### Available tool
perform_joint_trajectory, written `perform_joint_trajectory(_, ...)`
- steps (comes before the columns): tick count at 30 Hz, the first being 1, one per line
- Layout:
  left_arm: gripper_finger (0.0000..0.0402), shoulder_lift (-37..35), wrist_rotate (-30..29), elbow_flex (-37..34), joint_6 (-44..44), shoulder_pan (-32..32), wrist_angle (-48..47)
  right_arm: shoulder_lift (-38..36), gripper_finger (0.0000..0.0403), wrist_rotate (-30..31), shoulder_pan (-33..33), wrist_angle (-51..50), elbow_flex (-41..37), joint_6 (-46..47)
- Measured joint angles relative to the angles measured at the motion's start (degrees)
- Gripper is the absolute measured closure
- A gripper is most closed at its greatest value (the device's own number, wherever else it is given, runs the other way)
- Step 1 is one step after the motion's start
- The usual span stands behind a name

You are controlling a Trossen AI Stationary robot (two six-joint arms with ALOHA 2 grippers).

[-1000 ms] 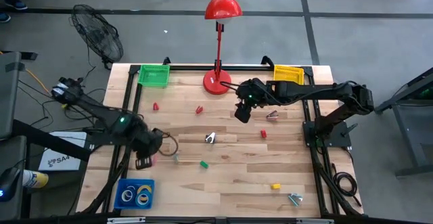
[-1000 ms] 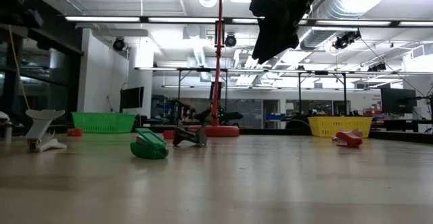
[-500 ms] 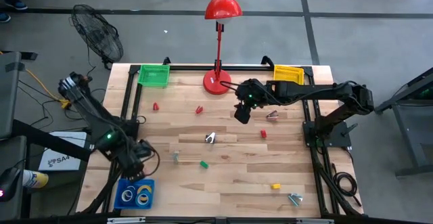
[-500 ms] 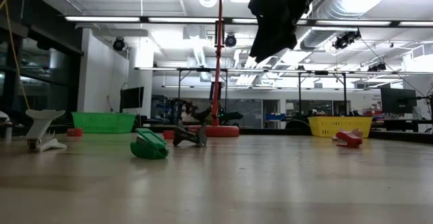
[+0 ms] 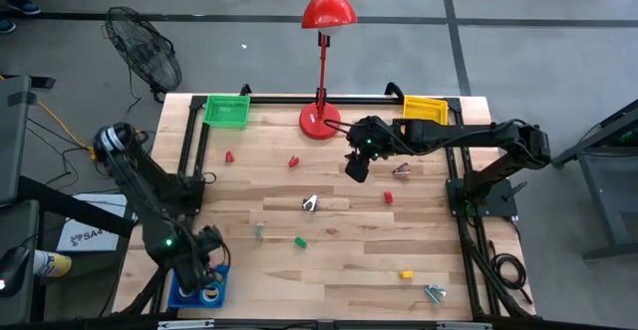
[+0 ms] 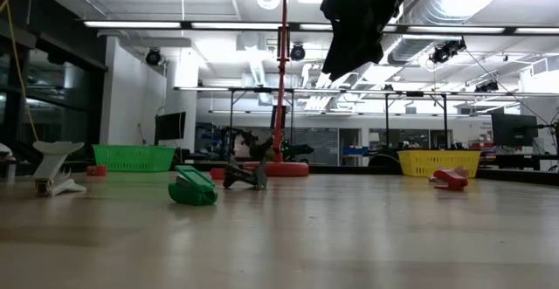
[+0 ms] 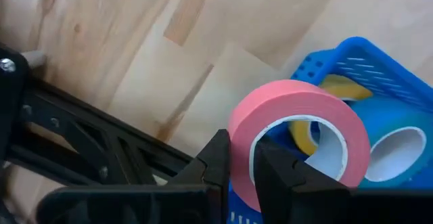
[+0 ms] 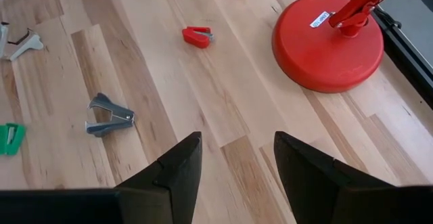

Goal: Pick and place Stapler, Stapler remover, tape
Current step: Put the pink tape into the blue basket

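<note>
My left gripper (image 5: 206,268) hangs over the blue basket (image 5: 185,292) at the table's near left corner, shut on a pink tape roll (image 7: 298,132). A yellow roll (image 7: 306,135) and a blue roll (image 7: 399,143) lie in the basket (image 7: 369,61) beneath it. My right gripper (image 5: 356,166) stands open above the table near the red lamp base (image 8: 328,38), holding nothing. A grey staple remover and small red and green staplers lie on the wood. A reddish stapler (image 5: 401,169) rests near the right arm. My left gripper holds the pink roll by its wall (image 7: 241,158), one finger (image 7: 277,173) inside the core hole and the other (image 7: 215,160) outside. The fingers point down from above. The roll lies roughly flat in the hold, clear of the basket.
A green basket (image 5: 227,111) and a yellow basket (image 5: 425,107) stand at the far edge, either side of the red lamp (image 5: 321,121). More small pieces lie at the near right, among them a yellow one (image 5: 406,273). A black frame rail (image 7: 88,149) runs beside the blue basket.
My left gripper has carried the pink roll toward the table's near left corner and downward, from beside the wood's middle left to over the blue basket, rolling its wrist on the way. It has stayed shut on the roll.
</note>
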Motion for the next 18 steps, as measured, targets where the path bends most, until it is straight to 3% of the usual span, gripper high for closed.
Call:
perform_joint_trajectory(9,0.0362,3.16,1.69,4.57,0.27,-0.10,0.14,0.00,0.0226,-0.51,0.00,0.53,0.02,0.00)
perform_joint_trajectory(15,0.0362,3.16,8.22,5.13,3.03,-0.11,3.12,0.00,0.0226,-1.98,0.00,1.53,0.01,0.04)
perform_joint_trajectory(18,0.0362,3.16,8.81,5.13,3.48,-0.11,3.72,0.00,0.0226,-2.30,0.00,1.75,0.02,0.00)
